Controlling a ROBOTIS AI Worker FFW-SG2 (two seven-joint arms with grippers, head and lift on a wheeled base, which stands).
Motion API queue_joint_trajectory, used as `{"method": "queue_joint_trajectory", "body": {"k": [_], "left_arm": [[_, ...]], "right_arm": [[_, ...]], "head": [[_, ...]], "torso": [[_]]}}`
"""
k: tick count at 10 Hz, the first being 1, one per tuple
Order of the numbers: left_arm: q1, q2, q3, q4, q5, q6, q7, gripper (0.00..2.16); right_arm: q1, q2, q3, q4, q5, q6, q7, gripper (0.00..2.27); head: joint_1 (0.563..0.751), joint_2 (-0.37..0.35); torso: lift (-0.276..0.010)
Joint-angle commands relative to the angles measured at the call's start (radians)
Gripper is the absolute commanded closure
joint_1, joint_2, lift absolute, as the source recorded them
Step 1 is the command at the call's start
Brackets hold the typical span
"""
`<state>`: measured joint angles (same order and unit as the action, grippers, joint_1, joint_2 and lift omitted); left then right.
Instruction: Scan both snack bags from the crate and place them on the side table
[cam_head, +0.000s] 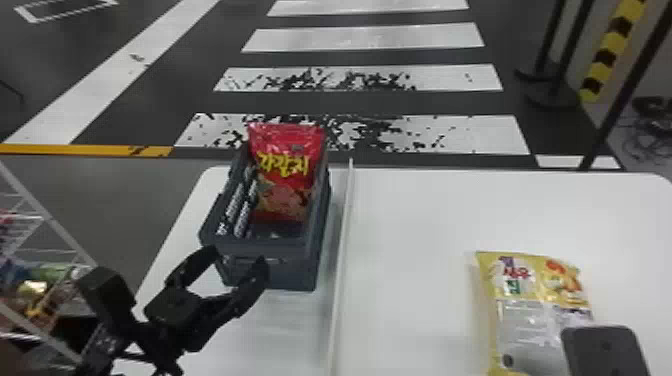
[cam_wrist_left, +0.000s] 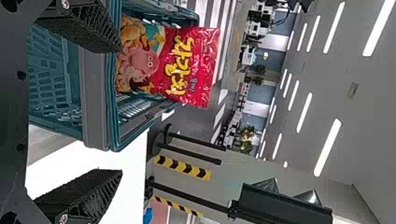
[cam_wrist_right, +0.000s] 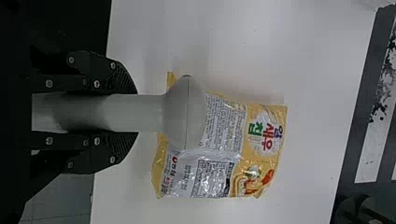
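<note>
The red snack bag (cam_head: 287, 172) stands upright in the dark crate (cam_head: 280, 245), its top above the rim. My left gripper (cam_head: 240, 256), fingers apart, is at the crate's near side. In the left wrist view, the left gripper (cam_wrist_left: 120, 112) is open beside the crate (cam_wrist_left: 95, 93), with the red bag (cam_wrist_left: 187, 65) beyond. A yellow snack bag (cam_head: 537, 300) lies flat, printed back up, on the side table (cam_head: 425, 225). The scanner (cam_head: 605, 347) is above its near part. In the right wrist view, my right gripper (cam_wrist_right: 135, 113) is shut on the scanner's grey handle (cam_wrist_right: 135, 112), over the yellow bag (cam_wrist_right: 224, 140).
A thin raised white divider (cam_head: 342, 240) runs between the crate's side and the yellow bag's side. The crate's left side wall is slotted. A wire shelf (cam_head: 45, 220) with goods is at the far left.
</note>
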<state>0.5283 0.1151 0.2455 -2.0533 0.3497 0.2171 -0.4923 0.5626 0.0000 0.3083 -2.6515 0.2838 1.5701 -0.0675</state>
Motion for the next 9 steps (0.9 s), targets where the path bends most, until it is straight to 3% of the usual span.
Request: {"method": "queue_joint_trajectory", "body": {"k": [1,9], "left_arm": [[0.003,0.001,0.001,-0.002,0.000,0.000,0.000,0.07],[0.009,0.006,0.005,-0.002,0.000,0.000,0.000,0.07]], "right_arm": [[-0.010,0.001,0.000,0.013,0.000,0.002,0.000,2.26],[-0.056,0.001,-0.025,0.084,0.000,0.002,0.002,2.26]], "head": [[0.695,0.124],[0.695,0.115]], "torso": [[-0.095],[-0.095]]}}
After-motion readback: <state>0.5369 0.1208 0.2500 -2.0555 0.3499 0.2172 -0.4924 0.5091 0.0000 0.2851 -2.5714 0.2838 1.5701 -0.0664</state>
